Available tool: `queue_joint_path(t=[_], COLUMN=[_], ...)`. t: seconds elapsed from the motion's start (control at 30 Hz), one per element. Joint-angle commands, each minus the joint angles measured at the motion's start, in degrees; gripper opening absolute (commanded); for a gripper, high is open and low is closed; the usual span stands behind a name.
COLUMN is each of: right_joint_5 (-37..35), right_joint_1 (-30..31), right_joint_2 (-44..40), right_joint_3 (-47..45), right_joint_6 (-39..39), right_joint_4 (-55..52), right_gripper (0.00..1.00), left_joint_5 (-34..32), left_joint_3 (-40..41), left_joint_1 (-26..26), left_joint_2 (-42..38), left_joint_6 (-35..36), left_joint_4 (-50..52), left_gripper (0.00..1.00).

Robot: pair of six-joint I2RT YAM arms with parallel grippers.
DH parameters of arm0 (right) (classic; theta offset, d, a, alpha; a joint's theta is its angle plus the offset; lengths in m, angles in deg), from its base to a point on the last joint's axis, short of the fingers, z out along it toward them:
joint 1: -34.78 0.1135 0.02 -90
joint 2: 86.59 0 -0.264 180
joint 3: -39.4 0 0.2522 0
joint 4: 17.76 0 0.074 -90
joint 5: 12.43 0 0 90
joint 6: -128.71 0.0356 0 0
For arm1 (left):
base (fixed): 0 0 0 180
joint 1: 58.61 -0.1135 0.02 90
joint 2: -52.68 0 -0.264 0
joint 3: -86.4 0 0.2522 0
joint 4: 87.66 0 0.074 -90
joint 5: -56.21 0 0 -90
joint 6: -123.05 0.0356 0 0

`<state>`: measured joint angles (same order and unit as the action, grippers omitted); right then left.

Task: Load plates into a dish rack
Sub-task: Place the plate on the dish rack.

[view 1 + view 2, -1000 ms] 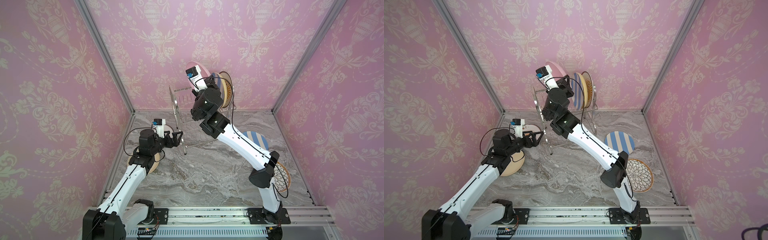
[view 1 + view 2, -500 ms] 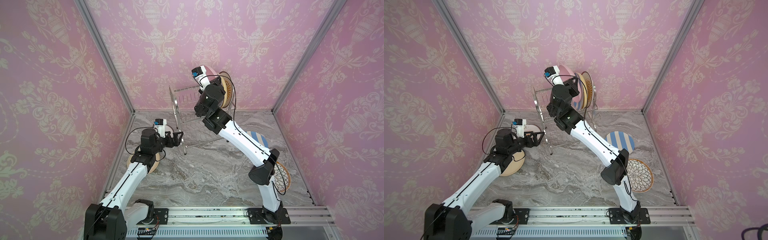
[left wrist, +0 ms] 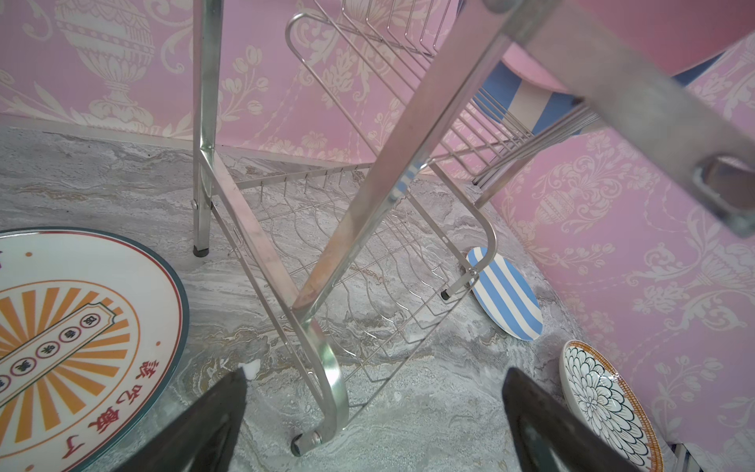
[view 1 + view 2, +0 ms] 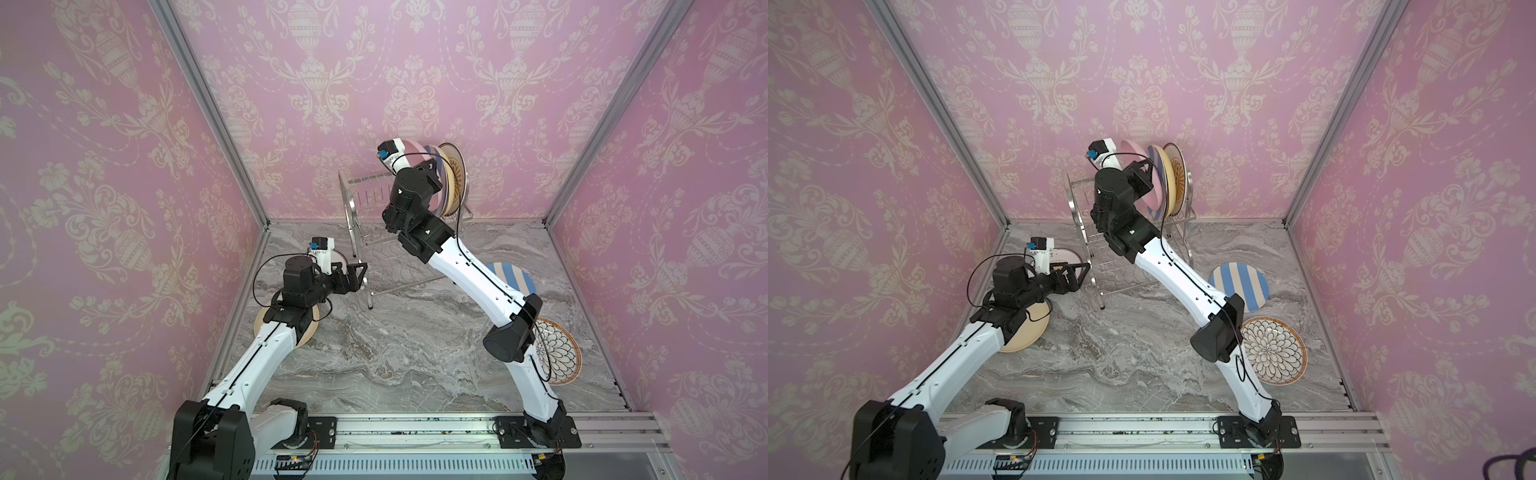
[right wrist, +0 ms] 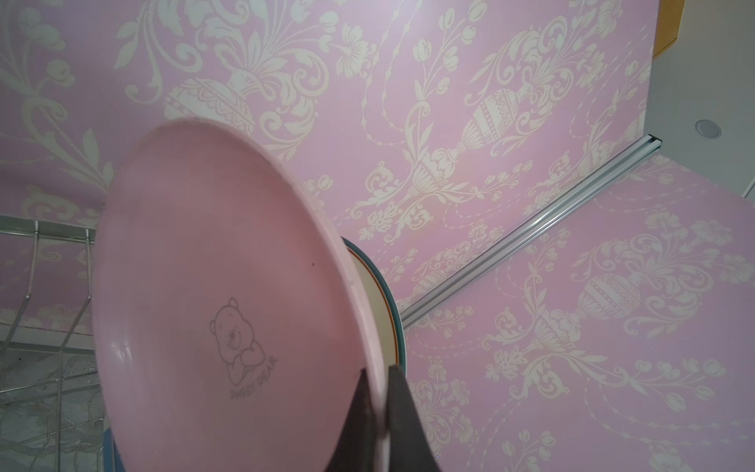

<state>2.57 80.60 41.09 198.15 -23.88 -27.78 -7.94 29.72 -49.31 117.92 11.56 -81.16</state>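
The chrome dish rack [image 4: 376,253] stands at the back of the table. On its upper shelf a blue-striped plate [image 4: 1156,157] and an orange sunburst plate [image 4: 1177,174] stand on edge. My right gripper [image 5: 378,370] is shut on the rim of a pink plate [image 5: 220,294], holding it upright just beside the striped one [image 4: 1136,150]. Whether it sits in a slot is hidden. My left gripper [image 3: 375,371] is open, well above the table, its fingers either side of the rack's front left leg [image 3: 327,384] without touching it.
Lying flat on the marble table [image 4: 415,353] are a striped plate [image 4: 513,278], a black-petal plate [image 4: 557,353], a second sunburst plate [image 3: 81,327] by the left gripper, and a cream plate [image 4: 1025,328] under the left arm. Pink walls close in three sides.
The right arm has shifted the pink plate slightly right, closer to the racked striped plate, and turned its wrist. The left arm has barely moved.
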Motion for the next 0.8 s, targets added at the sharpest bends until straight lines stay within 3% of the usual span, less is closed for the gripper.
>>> queue_joint_path(t=[0.0,0.37,0.53,0.77], right_joint_5=[-1.3,-1.5,0.2,0.9], right_joint_1=[-0.4,-0.6,-0.7,-0.7], right_joint_2=[0.2,2.4,4.9,1.7], right_joint_3=[2.5,3.8,11.5,7.2], right_joint_6=[1.5,3.3,3.5,9.3], right_joint_4=[-0.6,-3.4,-5.1,-5.8], right_gripper=[0.0,0.0,0.0,0.0], left_joint_5=[1.9,2.6,2.5,2.6], left_joint_3=[-0.6,-0.9,-1.3,-1.9], left_joint_1=[0.5,0.5,0.5,0.5], left_joint_2=[0.4,0.5,0.9,1.9], left_joint_6=[0.1,0.2,0.5,0.4], left_joint_4=[-2.0,-2.0,-1.4,-1.5], left_gripper=[0.99,0.99,0.99,0.99])
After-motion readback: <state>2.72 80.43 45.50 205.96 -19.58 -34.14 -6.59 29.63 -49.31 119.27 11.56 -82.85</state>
